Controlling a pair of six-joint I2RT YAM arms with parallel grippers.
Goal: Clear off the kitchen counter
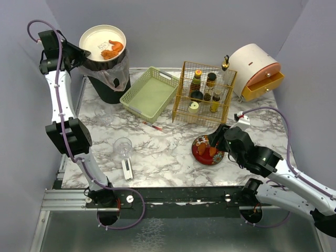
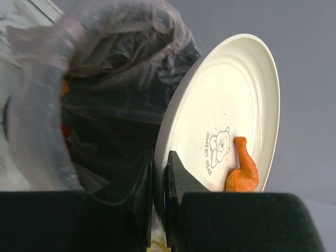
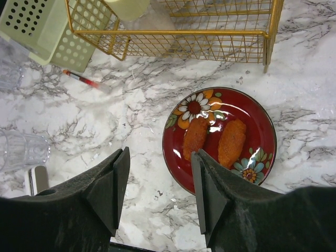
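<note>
- Kitchen counter [image 1: 168, 157], top view: a white marble-pattern tabletop with grey-brown veins and metal rail edging. It fills the middle of the frame, ahead of both arm bases.
- Standing on it are a pale green perforated plastic tray [image 1: 149, 93], a gold wire rack [image 1: 205, 92] holding bottles, a red floral round plate [image 1: 209, 152] with two orange food pieces, a clear glass [image 1: 123, 146] and a thin red pen [image 1: 153, 126].
- A black bin with a clear plastic liner [image 1: 107, 84] stands at the far left corner.
- The left gripper [image 1: 79, 52] holds a round white plate [image 1: 100, 39] above the bin, and an orange food scrap [image 1: 112, 50] lies on the plate.
- The right gripper [image 1: 218, 137] is above the red plate.
- Left wrist view: the left gripper [image 2: 160, 173] is clamped tight on the rim of the white plate [image 2: 226, 100]. The orange scrap [image 2: 242, 170] sits beside a bear print, with the bin liner [image 2: 105, 79] behind.
- Right wrist view: the right gripper [image 3: 160, 163] is half open and empty above the kitchen counter [image 3: 131, 115].
- Its right finger overlaps the left edge of the red plate [image 3: 233, 107]; they do not touch.
</note>
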